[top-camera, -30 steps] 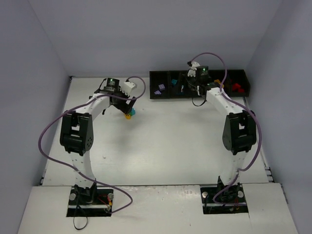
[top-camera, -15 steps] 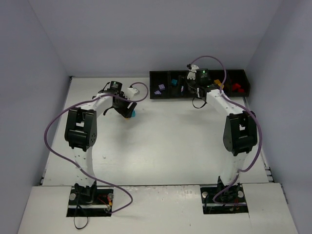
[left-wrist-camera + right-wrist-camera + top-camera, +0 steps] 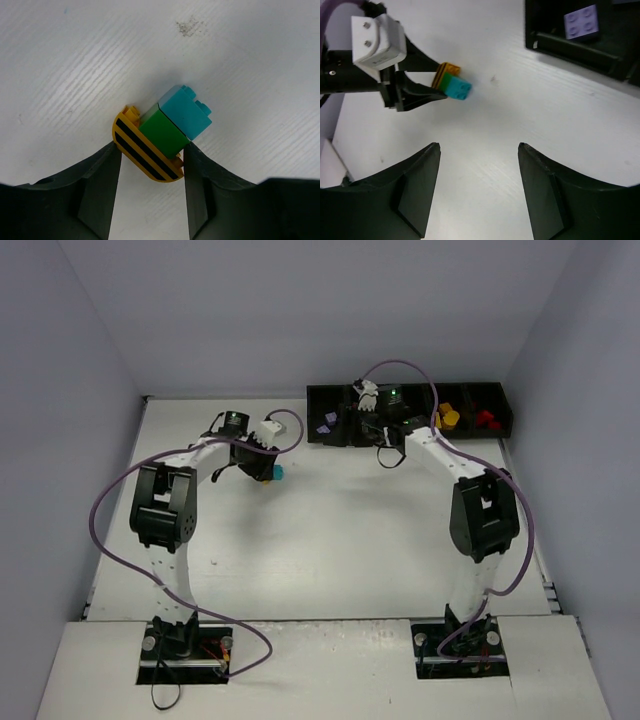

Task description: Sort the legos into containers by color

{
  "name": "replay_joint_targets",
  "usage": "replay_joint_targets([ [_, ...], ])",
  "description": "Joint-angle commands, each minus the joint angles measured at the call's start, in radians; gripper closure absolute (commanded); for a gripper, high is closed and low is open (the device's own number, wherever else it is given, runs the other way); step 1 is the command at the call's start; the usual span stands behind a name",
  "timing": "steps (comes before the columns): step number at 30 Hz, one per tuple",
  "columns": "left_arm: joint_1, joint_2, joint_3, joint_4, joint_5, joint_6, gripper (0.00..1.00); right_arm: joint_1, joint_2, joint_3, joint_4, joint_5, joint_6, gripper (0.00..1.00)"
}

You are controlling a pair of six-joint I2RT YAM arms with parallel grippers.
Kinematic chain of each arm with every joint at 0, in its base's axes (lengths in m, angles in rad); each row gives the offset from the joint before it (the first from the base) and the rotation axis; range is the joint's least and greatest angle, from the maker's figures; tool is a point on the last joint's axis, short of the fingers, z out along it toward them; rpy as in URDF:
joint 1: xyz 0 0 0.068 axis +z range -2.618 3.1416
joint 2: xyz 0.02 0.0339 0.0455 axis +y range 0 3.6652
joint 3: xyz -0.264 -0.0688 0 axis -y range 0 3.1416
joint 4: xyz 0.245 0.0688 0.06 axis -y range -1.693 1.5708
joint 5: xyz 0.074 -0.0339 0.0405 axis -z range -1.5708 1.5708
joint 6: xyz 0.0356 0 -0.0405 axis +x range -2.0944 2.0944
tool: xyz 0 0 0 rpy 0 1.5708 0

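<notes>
left wrist, left fingers (image 3: 100,192) pinching stacked legos (image 3: 162,135), right arm (image 3: 440,447) over containers (image 3: 322,439)

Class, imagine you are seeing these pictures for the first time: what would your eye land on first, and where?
A bright clump of teal, green and striped yellow bricks lies on the white table, pinched by the left end effector. At the far edge stands a long black tray holding lilac, yellow and red bricks in separate bins. The right end effector hangs open near it.
</notes>
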Motion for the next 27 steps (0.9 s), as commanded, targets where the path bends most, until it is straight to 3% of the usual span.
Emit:
replay_joint_targets([
  [1,-0.005,-0.111,-0.044,0.115,0.071,-0.077,0.75,0.025,-0.013,0.003,0.061,-0.107,0.051,0.4],
  [6,-0.005,-0.199,-0.125,0.23,0.123,-0.18,0.75,0.049,0.014,0.018,0.068,-0.197,0.152,0.39],
  [10,-0.005,-0.286,-0.205,0.389,0.173,-0.313,0.75,0.066,0.036,0.007,0.124,-0.286,0.245,0.33],
  [16,-0.014,-0.361,-0.29,0.517,0.239,-0.447,0.75,0.091,0.042,0.01,0.164,-0.314,0.29,0.28],
  [27,-0.053,-0.412,-0.302,0.489,0.229,-0.442,0.75,0.122,0.059,0.007,0.167,-0.225,0.33,0.28],
])
